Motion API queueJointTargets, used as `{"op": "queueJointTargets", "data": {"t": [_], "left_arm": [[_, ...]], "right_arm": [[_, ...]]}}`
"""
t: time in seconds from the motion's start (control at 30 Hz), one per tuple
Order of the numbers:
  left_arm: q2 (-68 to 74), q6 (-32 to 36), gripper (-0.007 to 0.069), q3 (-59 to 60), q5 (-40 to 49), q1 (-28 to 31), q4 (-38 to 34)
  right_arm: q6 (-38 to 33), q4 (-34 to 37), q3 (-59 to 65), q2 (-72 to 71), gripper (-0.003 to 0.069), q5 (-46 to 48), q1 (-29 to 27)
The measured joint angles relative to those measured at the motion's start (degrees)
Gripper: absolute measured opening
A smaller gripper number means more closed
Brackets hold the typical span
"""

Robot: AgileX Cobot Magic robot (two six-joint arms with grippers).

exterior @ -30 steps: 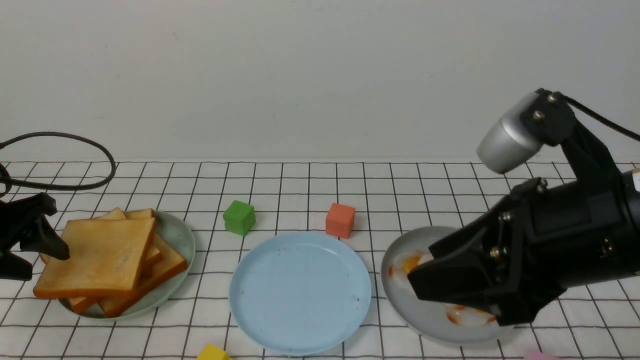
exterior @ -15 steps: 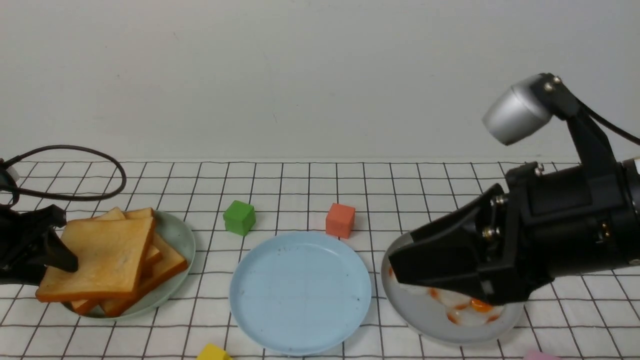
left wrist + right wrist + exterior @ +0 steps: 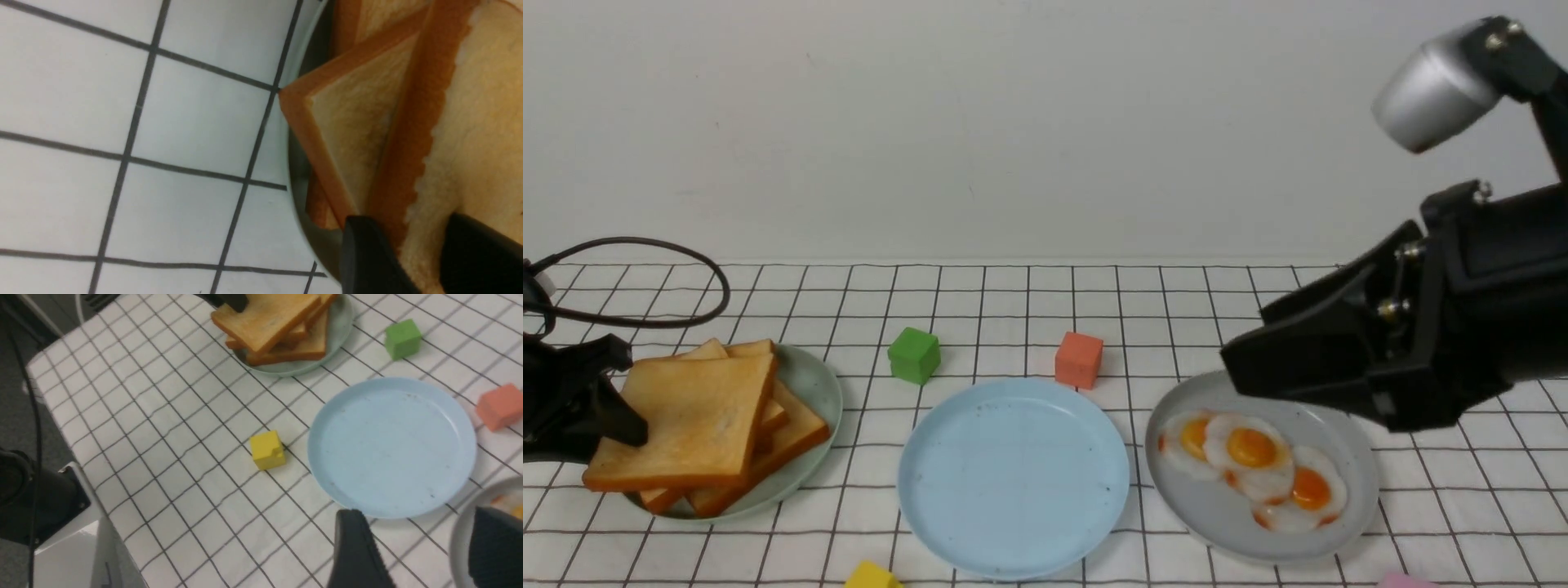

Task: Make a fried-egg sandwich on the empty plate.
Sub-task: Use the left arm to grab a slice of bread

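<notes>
"How far along is the fried-egg sandwich?"

"No sandwich is showing. The light-blue plate [image 3: 1013, 482] is lying in the middle of the table, holding no toast or egg."

"Where are the ingredients waiting?"

"Toast slices are resting in a loose pile on the pale green plate [image 3: 823, 400], on the robot's left. Three fried eggs [image 3: 1251, 448] are lying on the grey plate [image 3: 1217, 531], to the right of the blue one."

"What are the grippers doing?"

"The left gripper [image 3: 410, 220] is reaching the top toast slice [image 3: 682, 420], its fingers at the edge; I cannot tell whether they are pinching it. The right gripper [image 3: 419, 514] is holding nothing, its fingers partly open."

"So what is left?"

"Seemingly everything: the robot is probably starting on the first slice, with moving it over, adding an egg and topping it with toast all remaining."
</notes>
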Motion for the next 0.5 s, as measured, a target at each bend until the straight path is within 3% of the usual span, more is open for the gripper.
{"op": "queueJointTargets", "data": {"t": [0.23, 0.33, 0.5], "left_arm": [[-3.4, 0.0, 0.0227, 0.0, 0.1, 0.0, 0.1], [-5.8, 0.0, 0.0205, 0.0, 0.1, 0.0, 0.1], [-9.7, -0.1, 0.0199, 0.0, 1.4, 0.0, -0.6]], "right_arm": [[11.9, -7.7, -1.9, -3.8, 0.0392, 9.0, 0.0], [12.4, -8.2, -1.9, -4.3, 0.0392, 12.7, 0.0], [7.4, -6.3, -1.9, -4.6, 0.0392, 15.1, 0.0]]}}
